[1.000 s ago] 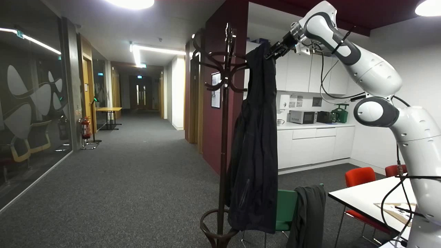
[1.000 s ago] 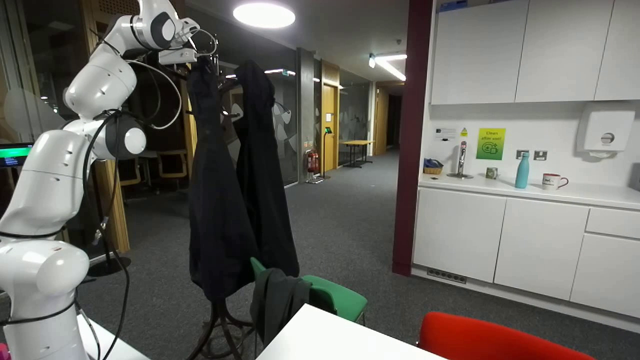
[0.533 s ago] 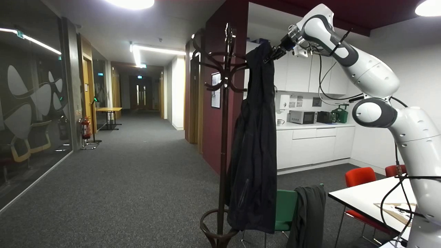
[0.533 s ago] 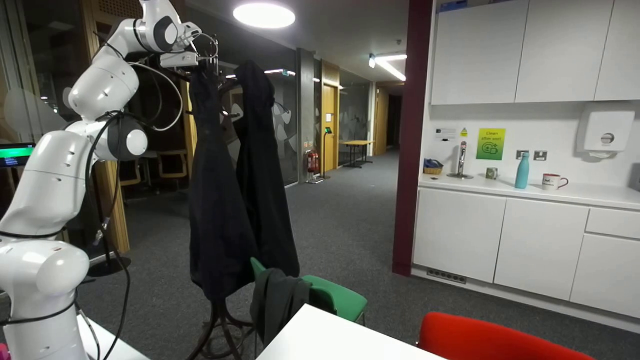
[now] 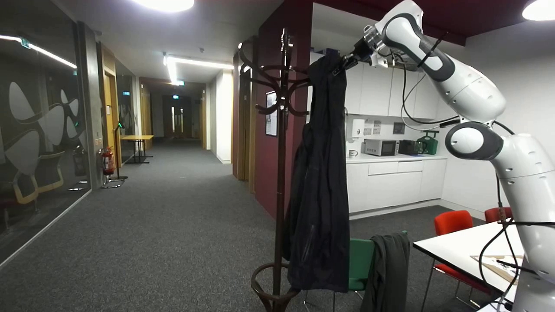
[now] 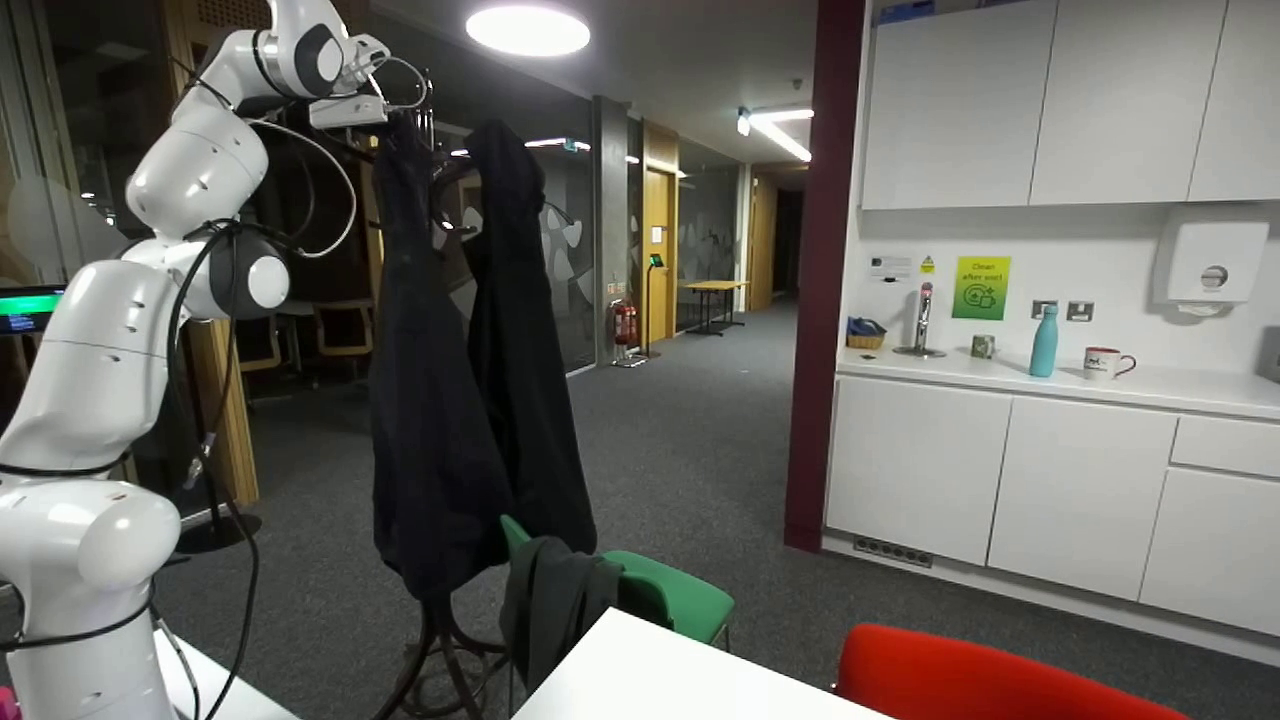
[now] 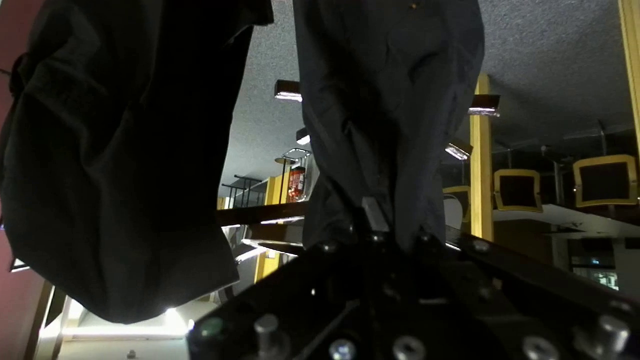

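We find the pincer (image 5: 337, 70) clamped near the top of a dark coat (image 6: 425, 380). Most of its length hangs below the pincer, long axis near vertical, beside the coat stand (image 5: 281, 173); a second coat (image 7: 125, 175) hangs alongside.

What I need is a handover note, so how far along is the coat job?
Looks done: one dark coat hangs at the coat stand, clear of the jaws. In hand: the jaws are at the top of the navy jacket; whether it is hooked is hidden. Left, probably: letting go of or unhooking that jacket, and perhaps the grey garment draped over the green chair.
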Controlling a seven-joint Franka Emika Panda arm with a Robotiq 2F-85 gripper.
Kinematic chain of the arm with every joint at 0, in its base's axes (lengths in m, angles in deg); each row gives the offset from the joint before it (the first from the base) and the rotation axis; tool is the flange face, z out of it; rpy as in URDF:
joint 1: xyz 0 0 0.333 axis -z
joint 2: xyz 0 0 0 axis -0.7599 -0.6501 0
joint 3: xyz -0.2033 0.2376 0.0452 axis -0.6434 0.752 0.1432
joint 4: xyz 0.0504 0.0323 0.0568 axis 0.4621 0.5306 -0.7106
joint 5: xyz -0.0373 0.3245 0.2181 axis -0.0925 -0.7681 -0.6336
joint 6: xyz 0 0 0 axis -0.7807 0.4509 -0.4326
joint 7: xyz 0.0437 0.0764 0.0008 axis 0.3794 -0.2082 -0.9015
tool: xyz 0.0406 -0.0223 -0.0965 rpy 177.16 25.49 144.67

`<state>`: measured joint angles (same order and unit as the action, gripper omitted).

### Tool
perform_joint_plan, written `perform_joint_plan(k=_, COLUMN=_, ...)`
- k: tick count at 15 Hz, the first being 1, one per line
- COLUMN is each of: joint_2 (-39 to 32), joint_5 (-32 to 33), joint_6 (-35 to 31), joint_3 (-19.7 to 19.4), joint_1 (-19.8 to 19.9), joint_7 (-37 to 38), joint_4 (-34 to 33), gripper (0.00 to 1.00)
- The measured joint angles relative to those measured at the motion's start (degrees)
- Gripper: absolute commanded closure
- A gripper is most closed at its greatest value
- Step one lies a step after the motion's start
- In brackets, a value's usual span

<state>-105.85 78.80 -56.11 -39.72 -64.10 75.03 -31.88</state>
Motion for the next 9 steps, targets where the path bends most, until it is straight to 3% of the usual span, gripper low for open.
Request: perform_joint_plan(k=9, joint_2=3.18, joint_5=3.41, joint_6=-2.29, joint_3=-0.03, joint_1=-6.36, joint_7=-2.65, joint_4=-0.03, gripper=0.99)
